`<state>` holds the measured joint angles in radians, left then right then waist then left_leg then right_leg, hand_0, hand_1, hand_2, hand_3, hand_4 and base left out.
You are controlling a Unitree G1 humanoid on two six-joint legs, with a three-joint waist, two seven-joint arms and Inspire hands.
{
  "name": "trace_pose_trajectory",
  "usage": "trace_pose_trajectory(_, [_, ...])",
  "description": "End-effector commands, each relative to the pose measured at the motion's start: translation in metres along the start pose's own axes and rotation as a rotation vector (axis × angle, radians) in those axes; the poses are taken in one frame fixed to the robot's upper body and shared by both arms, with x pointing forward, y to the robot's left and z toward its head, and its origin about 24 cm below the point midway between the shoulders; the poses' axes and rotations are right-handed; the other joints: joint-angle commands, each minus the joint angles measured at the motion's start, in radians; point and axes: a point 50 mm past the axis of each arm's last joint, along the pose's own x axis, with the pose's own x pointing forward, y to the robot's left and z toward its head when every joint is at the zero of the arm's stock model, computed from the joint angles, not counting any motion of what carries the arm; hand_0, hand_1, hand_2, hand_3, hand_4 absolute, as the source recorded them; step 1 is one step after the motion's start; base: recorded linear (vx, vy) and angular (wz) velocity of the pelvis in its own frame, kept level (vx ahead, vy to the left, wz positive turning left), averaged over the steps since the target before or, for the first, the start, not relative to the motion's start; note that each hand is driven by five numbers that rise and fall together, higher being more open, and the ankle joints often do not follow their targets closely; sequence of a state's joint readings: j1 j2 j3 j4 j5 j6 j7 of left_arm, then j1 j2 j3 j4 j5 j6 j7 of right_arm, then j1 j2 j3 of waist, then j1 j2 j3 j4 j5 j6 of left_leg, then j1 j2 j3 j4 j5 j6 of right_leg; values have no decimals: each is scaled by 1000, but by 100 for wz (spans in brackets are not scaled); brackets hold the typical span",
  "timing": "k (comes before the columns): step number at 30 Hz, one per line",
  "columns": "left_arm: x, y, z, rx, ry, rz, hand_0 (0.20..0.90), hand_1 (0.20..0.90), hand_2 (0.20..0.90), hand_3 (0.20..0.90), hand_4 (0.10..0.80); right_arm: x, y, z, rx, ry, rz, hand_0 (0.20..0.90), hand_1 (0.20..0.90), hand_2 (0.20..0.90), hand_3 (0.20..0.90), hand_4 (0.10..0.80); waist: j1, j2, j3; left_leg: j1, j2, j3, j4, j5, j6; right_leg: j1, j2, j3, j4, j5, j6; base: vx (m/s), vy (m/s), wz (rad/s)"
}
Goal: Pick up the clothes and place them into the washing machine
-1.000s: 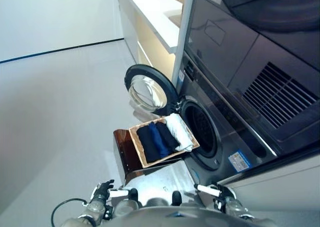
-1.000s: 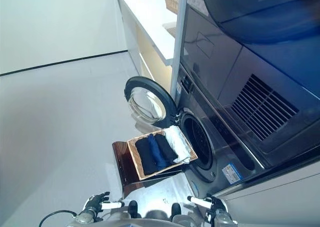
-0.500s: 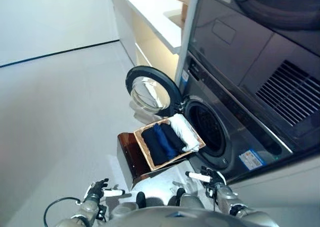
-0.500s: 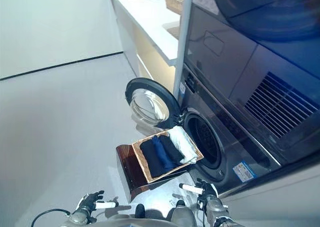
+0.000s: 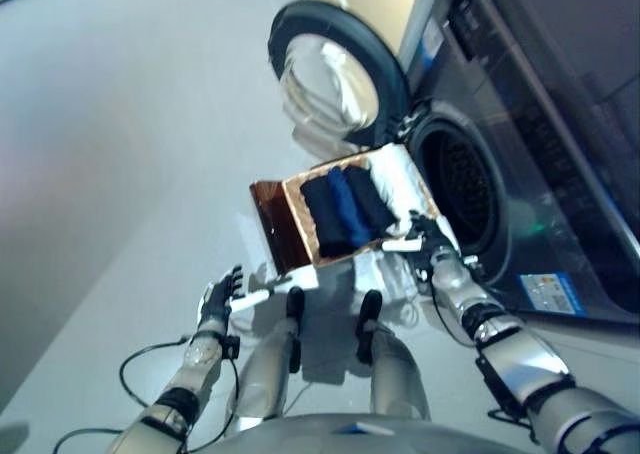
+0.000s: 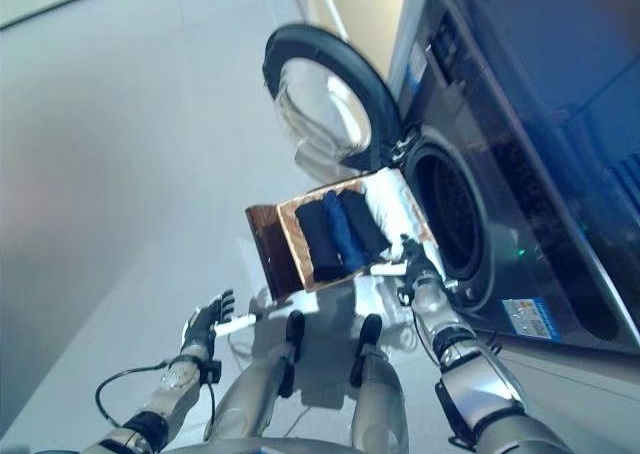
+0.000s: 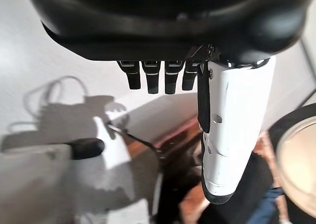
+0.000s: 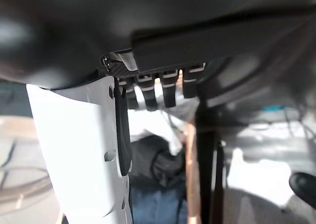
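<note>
Nothing is loaded yet: the clothes (image 5: pixel 345 210) lie folded in the basket (image 5: pixel 298 221) at the open washing machine (image 5: pixel 462 189)'s nine o'clock, with the right hand (image 5: pixel 430 242) at the basket's rim, fingers relaxed and holding nothing, and the left hand (image 5: pixel 222 294) idle, fingers apart.

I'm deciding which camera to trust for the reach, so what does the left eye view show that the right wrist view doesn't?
Of the two, only the left eye view shows the whole round glass washing machine door swung open, the dark drum opening, the left hand open over the floor, and the whole brown wicker basket. Only the right wrist view shows the right hand from close up, fingers straight, empty. Both show the folded dark and blue clothes and the white cloth in the basket.
</note>
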<state>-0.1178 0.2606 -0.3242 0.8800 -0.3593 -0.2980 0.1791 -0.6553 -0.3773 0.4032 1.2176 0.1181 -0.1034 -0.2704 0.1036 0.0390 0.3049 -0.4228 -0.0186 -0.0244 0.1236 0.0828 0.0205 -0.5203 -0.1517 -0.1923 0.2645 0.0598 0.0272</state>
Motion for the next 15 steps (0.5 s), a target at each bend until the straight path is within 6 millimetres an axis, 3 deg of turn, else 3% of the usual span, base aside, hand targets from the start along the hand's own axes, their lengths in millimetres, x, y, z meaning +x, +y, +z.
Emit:
trace_pose_trajectory(1, [4,26,34,-74,-183,91,900,900,900,900,800,16,-58,51,-114,-142,-227,900,900,900,900,800,29,-16,4,-93,-26,-14,149,-128,-41,33,-33,33,5,-41,62,-34,46,-10])
trace_pose_trajectory(2, [5,23,45,-82,-226,90,900,900,900,900,800,18,-79,62,-163,-141,-323,900,900,900,900,800,37,-6,20,-133,-29,-14,192,-143,-38,-4,-31,34,41,-54,59,-8,38,-15])
trace_pose_trajectory(5, [7,19,45,-59,-221,97,900,900,900,900,800,18,-96,84,-173,-192,-431,900,900,900,900,800,36,5,33,-165,-27,-14,238,-164,-32,-34,-27,42,83,-70,53,17,48,5])
trace_pose_trajectory(10, [7,14,29,-16,-147,99,900,900,900,900,800,17,-96,87,-155,-198,-477,900,900,900,900,800,32,8,30,-154,-32,-12,233,-169,-28,-23,-24,45,80,-78,51,60,29,-6])
trace_pose_trajectory(12, [6,14,13,32,-70,107,900,900,900,900,800,18,-92,97,-197,-224,-470,900,900,900,900,800,22,5,26,-139,-36,-10,213,-166,-26,-17,-21,53,69,-76,51,55,58,-3])
trace_pose_trajectory(15, [7,12,10,32,-50,118,900,900,900,900,800,17,-99,100,-180,-220,-501,900,900,900,900,800,22,10,30,-128,-41,-7,186,-157,-26,-7,-24,54,40,-61,54,18,39,-6])
